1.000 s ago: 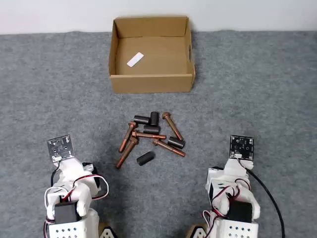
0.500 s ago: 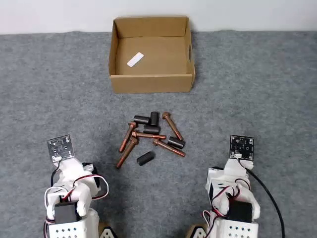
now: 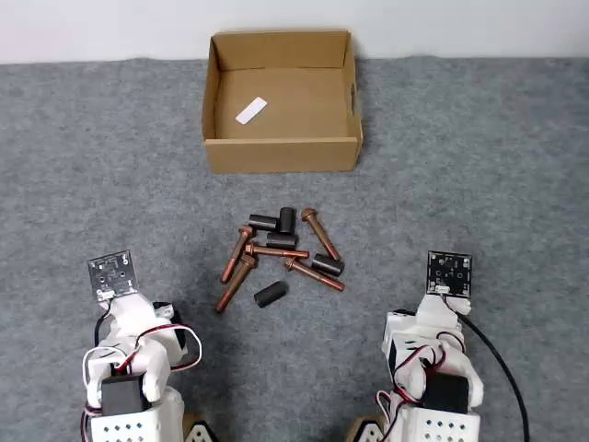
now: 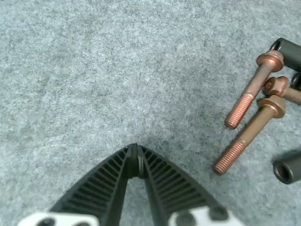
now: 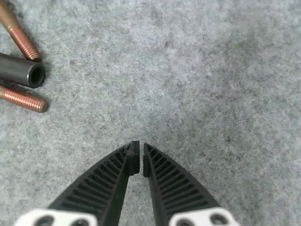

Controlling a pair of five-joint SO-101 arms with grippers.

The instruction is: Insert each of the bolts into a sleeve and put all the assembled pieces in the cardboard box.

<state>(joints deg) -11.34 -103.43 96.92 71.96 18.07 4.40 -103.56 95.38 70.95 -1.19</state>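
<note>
High view sets an open brown cardboard box (image 3: 281, 155) at the far side of the grey felt-covered table (image 3: 479, 166), with a small white label (image 3: 251, 110) lying on its floor. Nearer than the box, roughly midway between the two arms, lies a loose pile of five copper-coloured threaded metal bolts (image 3: 276, 250) mixed with five short dark cylindrical sleeves (image 3: 271, 295). Several of them touch or cross, and one sleeve lies alone at the near edge of the pile. No bolt sits inside a sleeve, and none of these parts is in the box. The white left arm (image 3: 129, 368) and white right arm (image 3: 431, 364) are folded back at the near edge, both well apart from the pile. In the left wrist view, the black ribbed left gripper (image 4: 137, 162) has its fingertips pressed together on nothing, over bare felt. Three bolts and some sleeves lie off to one side, near it but apart. In the right wrist view, the black ribbed right gripper (image 5: 141, 160) is likewise closed to a hairline slit and holds nothing. One sleeve and two threaded bolt ends lie well apart from its tips.
</note>
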